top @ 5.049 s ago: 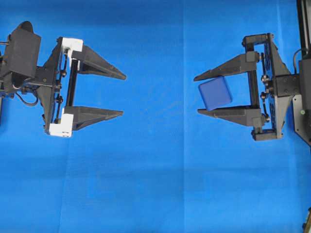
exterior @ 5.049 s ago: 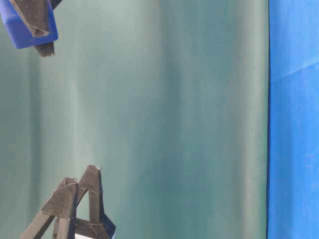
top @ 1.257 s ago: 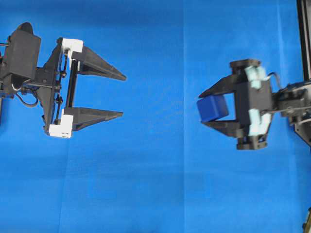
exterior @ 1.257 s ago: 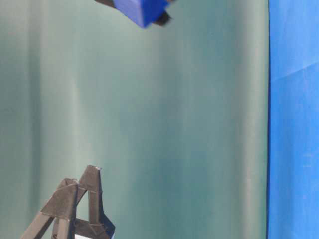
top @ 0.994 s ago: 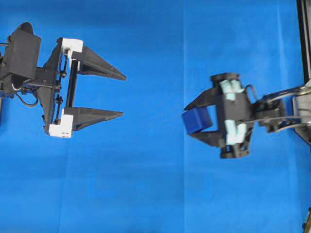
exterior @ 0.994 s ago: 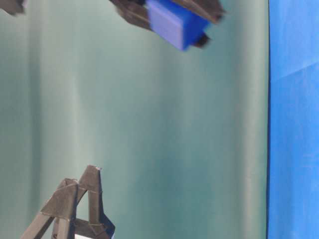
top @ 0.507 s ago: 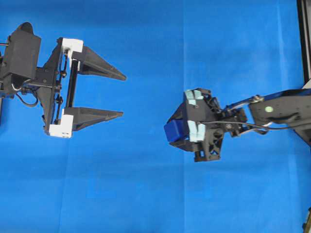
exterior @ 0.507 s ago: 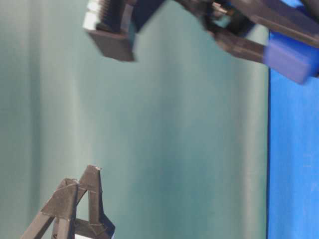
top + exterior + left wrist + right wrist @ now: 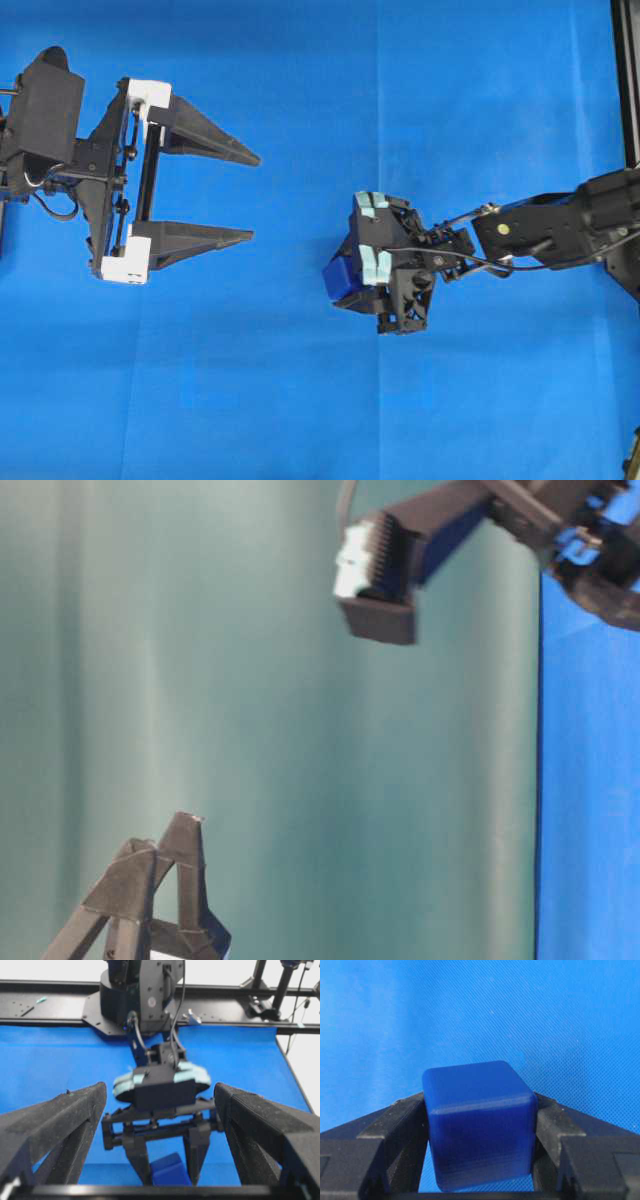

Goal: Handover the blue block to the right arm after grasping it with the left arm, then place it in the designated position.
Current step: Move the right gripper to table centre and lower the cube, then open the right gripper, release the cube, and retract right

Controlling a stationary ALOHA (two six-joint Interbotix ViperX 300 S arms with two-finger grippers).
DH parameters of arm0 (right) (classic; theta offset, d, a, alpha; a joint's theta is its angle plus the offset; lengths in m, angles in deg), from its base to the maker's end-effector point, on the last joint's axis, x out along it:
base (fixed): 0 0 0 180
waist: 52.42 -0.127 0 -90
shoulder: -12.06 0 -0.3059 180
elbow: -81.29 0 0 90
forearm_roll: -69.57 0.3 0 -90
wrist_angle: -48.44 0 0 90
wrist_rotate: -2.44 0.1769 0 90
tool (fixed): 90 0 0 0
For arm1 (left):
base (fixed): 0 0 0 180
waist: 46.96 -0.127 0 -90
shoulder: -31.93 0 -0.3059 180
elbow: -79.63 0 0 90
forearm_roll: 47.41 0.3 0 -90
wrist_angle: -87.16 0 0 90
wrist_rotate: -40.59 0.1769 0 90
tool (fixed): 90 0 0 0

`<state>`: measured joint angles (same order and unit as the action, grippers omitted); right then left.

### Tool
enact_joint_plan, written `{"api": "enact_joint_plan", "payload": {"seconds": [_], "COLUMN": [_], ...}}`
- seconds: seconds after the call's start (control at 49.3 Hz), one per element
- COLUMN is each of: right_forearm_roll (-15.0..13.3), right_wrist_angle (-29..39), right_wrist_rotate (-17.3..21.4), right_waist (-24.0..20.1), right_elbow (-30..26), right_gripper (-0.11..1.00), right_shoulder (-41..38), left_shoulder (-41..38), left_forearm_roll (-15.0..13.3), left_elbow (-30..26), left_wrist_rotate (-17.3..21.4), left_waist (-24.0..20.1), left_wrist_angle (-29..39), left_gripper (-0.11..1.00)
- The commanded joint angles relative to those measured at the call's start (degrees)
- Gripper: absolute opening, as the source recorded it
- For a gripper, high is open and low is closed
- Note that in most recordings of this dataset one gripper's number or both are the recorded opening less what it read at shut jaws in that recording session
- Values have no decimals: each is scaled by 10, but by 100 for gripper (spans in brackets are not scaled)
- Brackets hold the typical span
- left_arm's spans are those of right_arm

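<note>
Right tool (image 9: pixel 345 278) clamps the block (image 9: pixel 342 276), tipped down over the table (image 9: pixel 300 400), mid-scene. Left tool (image 9: pixel 250 197) gapes wide, far left. Lower gently, settle it flat, then release.

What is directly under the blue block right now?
Only blue cloth shows beneath the blue block, which the right gripper clamps. Whether it touches the cloth is hidden by its own body.
</note>
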<state>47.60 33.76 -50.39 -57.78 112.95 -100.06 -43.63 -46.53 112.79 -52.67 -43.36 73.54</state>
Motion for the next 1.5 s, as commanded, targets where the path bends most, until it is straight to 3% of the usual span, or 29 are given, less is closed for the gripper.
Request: {"api": "enact_joint_plan", "payload": {"seconds": [0.0, 0.487, 0.649, 0.73, 1.054, 1.48], "right_forearm_roll": [4, 10, 19, 19, 19, 14], "right_wrist_angle": [-16, -18, -18, -17, 12, 208], "right_wrist_rotate": [-1, -1, -2, -2, -2, -5], "right_waist": [-1, -1, -1, -1, -4, -25], "right_elbow": [-18, -32, -33, -36, -45, -56], "right_gripper": [45, 48, 86, 97, 94, 93], "right_shoulder": [-4, -18, -18, -18, 3, 192], "left_shoulder": [6, 7, 6, 7, 7, 7], "left_forearm_roll": [0, 0, 0, 0, 1, 0], "left_elbow": [-6, -5, -5, -5, -5, -5], "left_wrist_rotate": [0, 0, 0, 0, 1, 0], "left_waist": [1, 1, 1, 1, 1, 1], "left_wrist_angle": [-3, -1, -1, 0, 0, 1], "left_gripper": [93, 93, 93, 93, 93, 93]}}
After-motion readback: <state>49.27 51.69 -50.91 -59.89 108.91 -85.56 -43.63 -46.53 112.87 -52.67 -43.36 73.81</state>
